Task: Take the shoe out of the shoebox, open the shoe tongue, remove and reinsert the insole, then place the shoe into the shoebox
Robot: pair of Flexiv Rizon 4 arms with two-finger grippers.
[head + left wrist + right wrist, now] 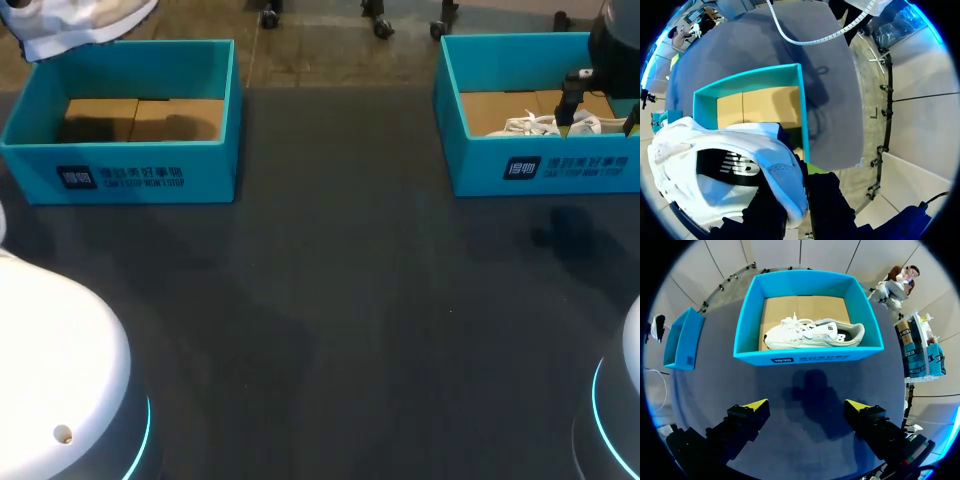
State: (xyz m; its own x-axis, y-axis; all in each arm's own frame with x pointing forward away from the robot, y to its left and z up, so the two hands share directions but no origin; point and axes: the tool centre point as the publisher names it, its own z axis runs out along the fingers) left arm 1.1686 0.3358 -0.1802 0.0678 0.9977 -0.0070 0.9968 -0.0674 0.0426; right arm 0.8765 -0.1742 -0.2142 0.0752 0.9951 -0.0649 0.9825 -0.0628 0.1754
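close in, the left claw [804, 216] is clamped on the white shoe [725, 170]. its dark fingers rise on either side of the blue suede end and a yellow tip shows beside the shoe. the shoe hangs in the air, tilted, its padded side and black logo panel facing the wrist camera. i judge it light and soft: mesh and foam give under pressure, and the sole is the only stiff part. a pinch on one end will likely let the rest sag and swing, so a firmer hold would be at the collar or across the sole. the tongue and insole will be floppy and need a fingertip grip at an edge.

just beyond and below the shoe sits the left shoebox [802, 115], open, with only its bare cardboard floor showing.

on the other side, the right claw [806, 407] stands wide apart and holds nothing. it hovers over the dark tabletop [340, 300]. ahead of it is the right shoebox [805, 357], where a second shoe [810, 334] lies on its side, laces toward the far wall, well apart from the fingers.
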